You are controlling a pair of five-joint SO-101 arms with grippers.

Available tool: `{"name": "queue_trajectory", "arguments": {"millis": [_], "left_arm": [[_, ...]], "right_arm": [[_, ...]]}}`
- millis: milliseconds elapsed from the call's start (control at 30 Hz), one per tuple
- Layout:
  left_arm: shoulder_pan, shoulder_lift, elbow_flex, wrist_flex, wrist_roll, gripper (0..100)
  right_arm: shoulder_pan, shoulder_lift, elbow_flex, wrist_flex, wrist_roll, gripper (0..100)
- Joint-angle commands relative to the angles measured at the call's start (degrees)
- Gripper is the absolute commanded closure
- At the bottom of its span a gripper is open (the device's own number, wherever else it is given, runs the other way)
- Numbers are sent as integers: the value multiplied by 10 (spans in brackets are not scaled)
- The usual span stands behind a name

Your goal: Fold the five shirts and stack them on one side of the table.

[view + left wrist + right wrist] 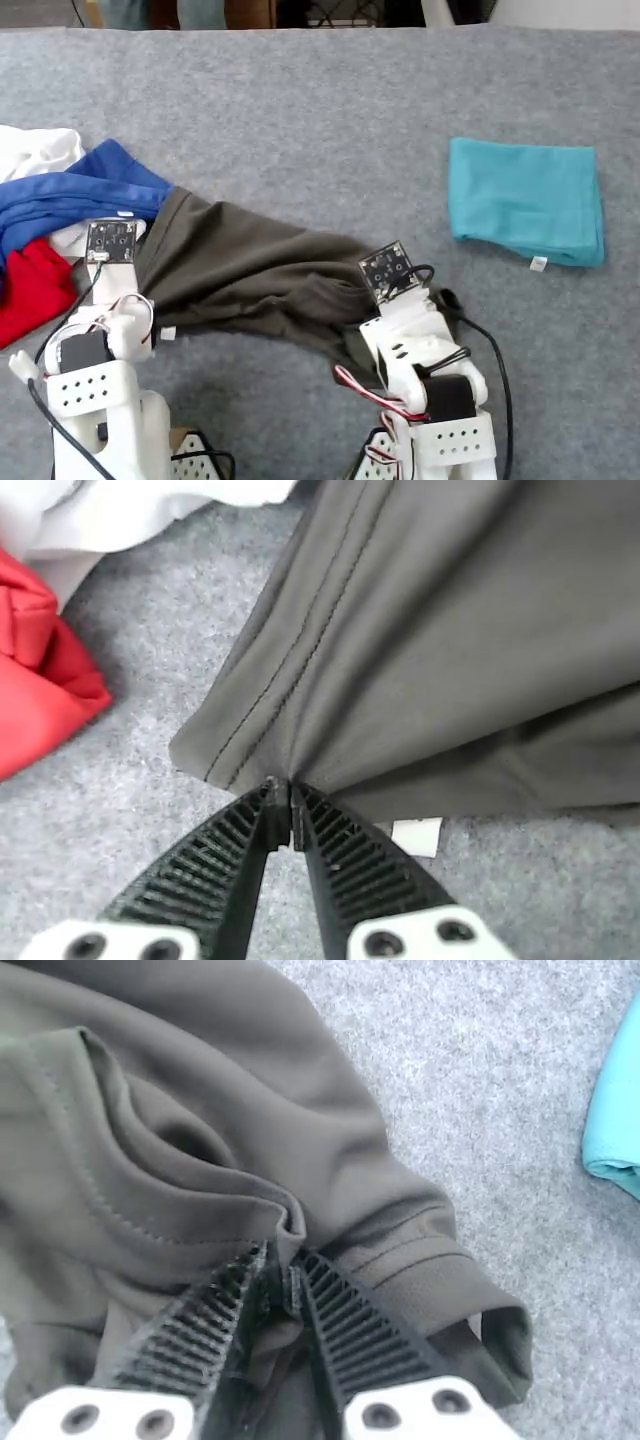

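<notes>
A dark olive shirt (250, 270) lies stretched between the two arms near the table's front. My left gripper (290, 805) is shut on its hemmed edge (300, 680), next to a white label (415, 835). My right gripper (283, 1278) is shut on a bunched fold of the same shirt (200, 1160) by a sleeve cuff (450, 1270). In the high view the left arm (110, 245) stands at the shirt's left end and the right arm (390, 275) at its right end. A folded teal shirt (525, 200) lies at the right.
A heap of unfolded shirts sits at the left edge: blue (80, 195), white (35, 150) and red (35, 290). The red one (40, 680) lies close beside my left gripper. Grey felt (320, 110) covers the table, with free room at the back and middle.
</notes>
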Motion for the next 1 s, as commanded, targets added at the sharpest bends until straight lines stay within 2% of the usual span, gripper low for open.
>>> {"name": "queue_trajectory", "arguments": {"millis": [0,400,967], "left_arm": [[2,-7,-29,0,-10,971],[2,-7,16,0,-8,971],[2,-8,7,-3,-9,971]], "right_arm": [[7,-47,0,3,-1,984],[7,-47,0,3,-1,984],[7,-47,0,3,-1,984]]}}
